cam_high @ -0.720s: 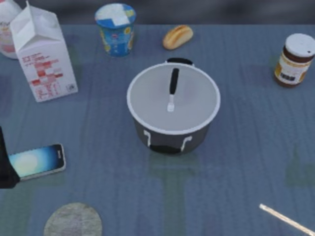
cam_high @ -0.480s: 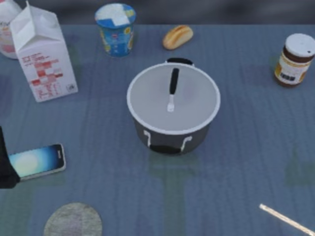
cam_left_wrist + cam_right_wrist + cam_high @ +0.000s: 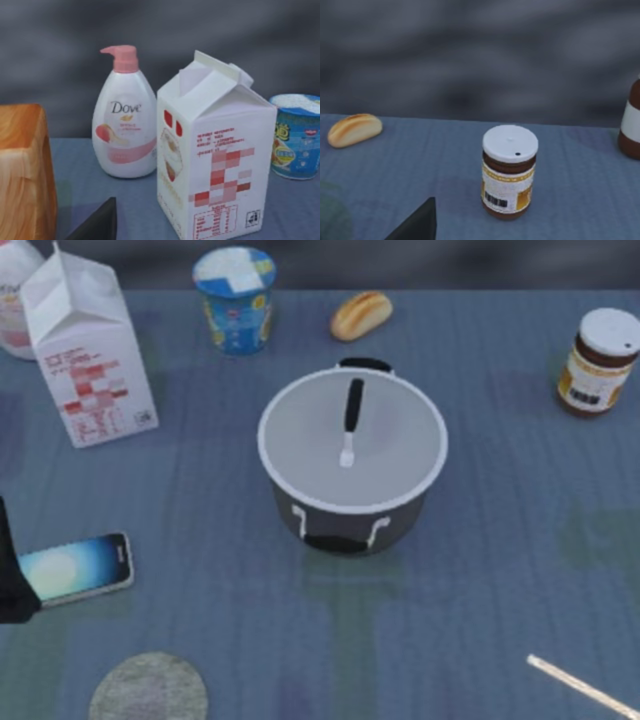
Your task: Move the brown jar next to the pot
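Note:
The brown jar [image 3: 598,361], with a white lid and a yellow-and-white label, stands upright at the table's far right, well apart from the pot. The pot [image 3: 350,455], dark grey with a white-rimmed lid and a black bar handle, sits mid-table. In the right wrist view the brown jar [image 3: 509,172] stands alone just ahead of my right gripper [image 3: 417,225], of which only a dark edge shows. That arm is outside the top view. My left arm [image 3: 10,570] rests at the table's left edge, and only a dark edge of my left gripper [image 3: 97,225] shows in its wrist view.
A milk carton [image 3: 88,345] and a pink-capped lotion bottle [image 3: 125,120] stand far left. A blue cup [image 3: 236,298] and a bread roll [image 3: 361,315] sit behind the pot. A phone [image 3: 75,568], a round coaster [image 3: 148,688] and a thin stick [image 3: 585,687] lie near the front.
A faint shadow on the table's right side has shifted toward the far edge. The jar, the pot and the left arm have not moved.

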